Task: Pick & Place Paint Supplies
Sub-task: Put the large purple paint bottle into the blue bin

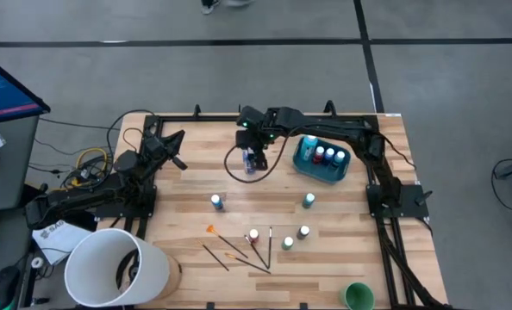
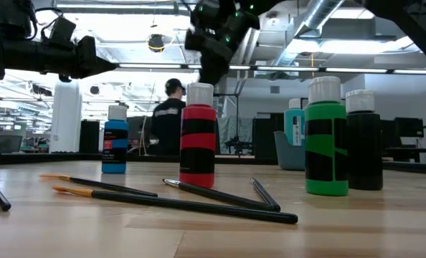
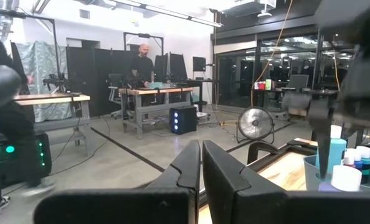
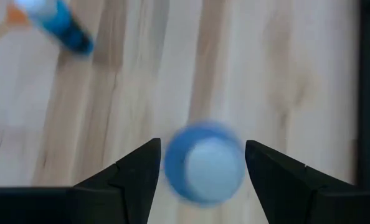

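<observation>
Wooden surface (image 1: pixel 178 185) is seen with both arms over its far half. White bucket (image 1: pixel 116 269) is placed at the near left corner, well away from both tools. Teal tub (image 1: pixel 321 160) is set just to the right of the right tool (image 1: pixel 254 161), with several bottles standing in it.

Right tool is held above the far middle of the surface, fingers (image 4: pixel 135 171) spread, with a blue bottle (image 4: pixel 203 162) seen directly between them from above; contact with the pads cannot be told.

Left tool (image 1: pixel 175 148) is held off to the far left, well apart from the supplies, its fingers (image 3: pixel 191 165) nearly together with only a thin gap.

Nearer than the right tool, loose bottles are scattered: a blue one (image 1: pixel 216 201), a red one (image 2: pixel 198 137), a green one (image 2: pixel 325 140) and a dark one (image 2: pixel 363 143), all upright. Thin brushes (image 1: pixel 239 250) are laid flat among them, some crossing.
</observation>
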Tool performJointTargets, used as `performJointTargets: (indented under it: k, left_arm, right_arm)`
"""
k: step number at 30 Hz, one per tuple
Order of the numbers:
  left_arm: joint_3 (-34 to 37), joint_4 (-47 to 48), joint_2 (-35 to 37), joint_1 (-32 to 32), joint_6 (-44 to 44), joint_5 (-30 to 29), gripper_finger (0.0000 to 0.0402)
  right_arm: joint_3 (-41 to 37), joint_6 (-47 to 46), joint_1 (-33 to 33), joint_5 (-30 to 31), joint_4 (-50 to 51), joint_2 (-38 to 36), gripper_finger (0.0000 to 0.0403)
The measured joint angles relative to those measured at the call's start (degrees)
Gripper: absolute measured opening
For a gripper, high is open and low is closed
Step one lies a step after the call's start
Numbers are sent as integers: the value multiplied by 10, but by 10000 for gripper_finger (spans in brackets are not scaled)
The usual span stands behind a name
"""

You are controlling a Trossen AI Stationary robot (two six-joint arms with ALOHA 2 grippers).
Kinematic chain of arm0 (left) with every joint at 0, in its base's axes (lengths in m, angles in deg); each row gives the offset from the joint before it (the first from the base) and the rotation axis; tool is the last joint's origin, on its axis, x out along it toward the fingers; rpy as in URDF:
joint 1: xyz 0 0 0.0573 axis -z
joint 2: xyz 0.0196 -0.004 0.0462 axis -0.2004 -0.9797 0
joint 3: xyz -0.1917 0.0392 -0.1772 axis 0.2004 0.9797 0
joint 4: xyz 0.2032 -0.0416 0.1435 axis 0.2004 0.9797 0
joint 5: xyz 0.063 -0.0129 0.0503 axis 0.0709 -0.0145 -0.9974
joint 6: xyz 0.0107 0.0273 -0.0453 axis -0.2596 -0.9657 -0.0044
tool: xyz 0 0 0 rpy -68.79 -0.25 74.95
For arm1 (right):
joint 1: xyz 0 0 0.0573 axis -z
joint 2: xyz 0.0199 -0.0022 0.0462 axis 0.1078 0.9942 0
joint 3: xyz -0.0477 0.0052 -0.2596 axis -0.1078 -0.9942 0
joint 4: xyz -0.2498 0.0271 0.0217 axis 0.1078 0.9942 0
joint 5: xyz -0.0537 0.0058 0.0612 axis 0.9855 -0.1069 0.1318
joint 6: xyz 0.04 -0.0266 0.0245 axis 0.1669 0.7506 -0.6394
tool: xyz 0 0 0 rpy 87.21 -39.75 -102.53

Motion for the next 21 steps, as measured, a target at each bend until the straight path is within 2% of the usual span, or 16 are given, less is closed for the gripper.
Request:
performJointTargets:
  k: [8, 11, 16, 21]
  left_arm:
    - [0, -1, 0, 0, 0, 1, 8]
    - [0, -3, 0, 0, 0, 1, 8]
    - [0, -4, 0, 0, 0, 1, 8]
    - [0, -4, 0, 0, 0, -1, 8]
  right_arm:
    - [2, -2, 5, -3, -1, 12, 208]
    - [2, -2, 5, -2, -1, 12, 181]
    - [3, -2, 6, -2, 1, 11, 113]
    - [3, -2, 6, -2, 5, 9, 112]
